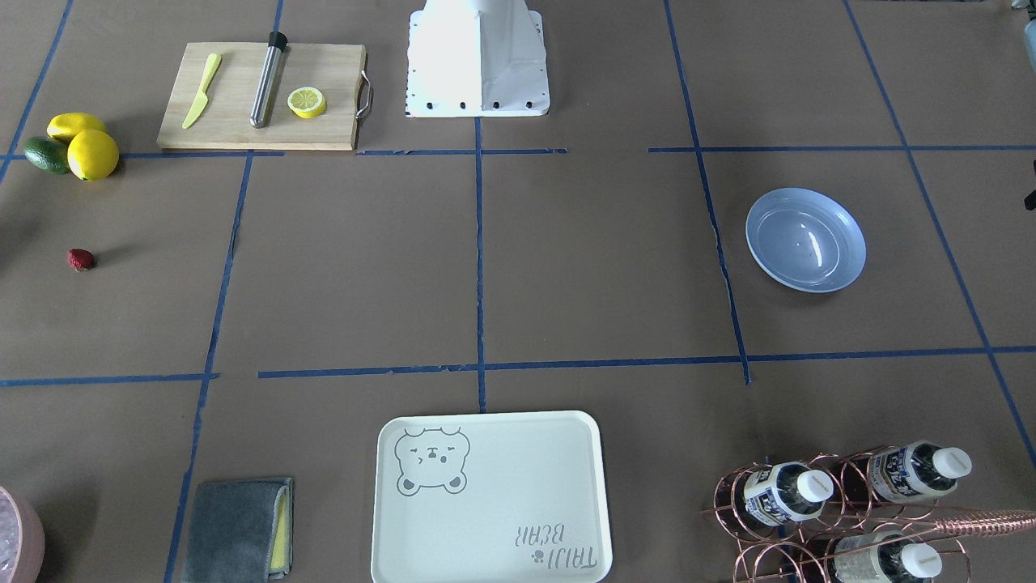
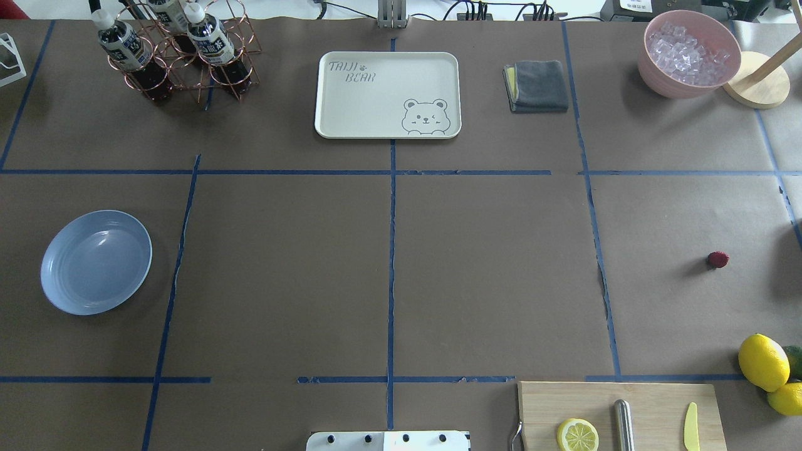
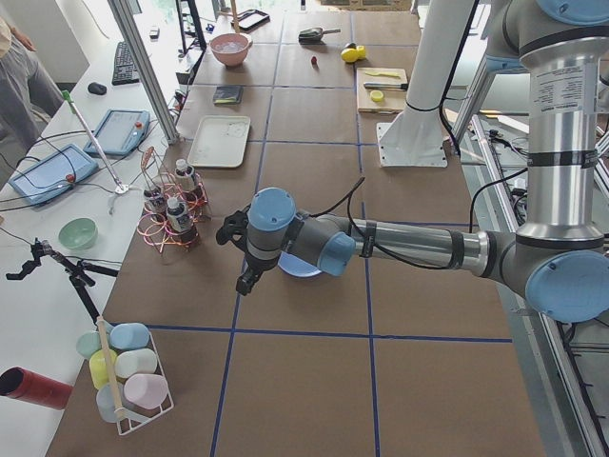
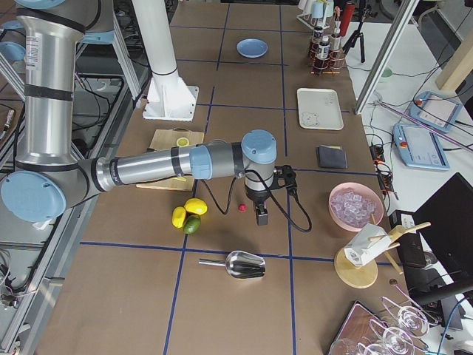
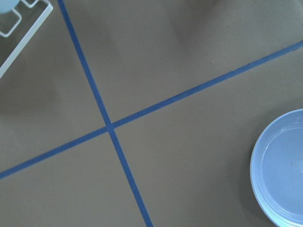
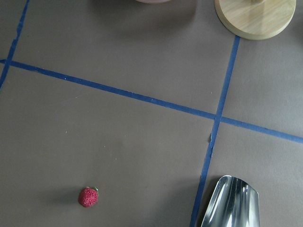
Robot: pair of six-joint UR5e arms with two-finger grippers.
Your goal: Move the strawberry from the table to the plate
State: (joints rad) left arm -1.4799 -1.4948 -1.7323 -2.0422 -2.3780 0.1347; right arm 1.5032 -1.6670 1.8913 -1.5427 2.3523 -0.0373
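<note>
1 strawberry [image 1: 80, 259] lies alone on the brown paper of the desk [image 2: 489, 263], out toward the robot's right end. It sits inside a taped square, apart from every blue line. Near it, closer to the robot, 2 lemons [image 1: 93, 154] and an avocado [image 1: 45, 155] huddle together, touching. Just beside them is a wooden cutting board [image 1: 324, 129] carrying a lemon slice [image 1: 307, 103].

The pale blue plate [image 2: 96, 262] rests flat at the opposite end, on the robot's left side, well apart from the berry with the whole middle of the desk between them.

The right gripper [image 4: 262, 216] hangs pointing down above the desk, just beside the strawberry but not touching it. Its jaws are wide apart. Its wrist camera shows the berry low and to the left, and the mouth of a metal scoop [image 6: 232, 203] at the bottom edge, across a tape line from the berry.

The left gripper [image 3: 246, 282] hangs over the desk near the plate, the forearm crossing in front of part of the plate in the side view. Its jaws are wide apart too. Its wrist camera catches the plate at the right edge, beside a crossing of 2 tape lines.
</note>
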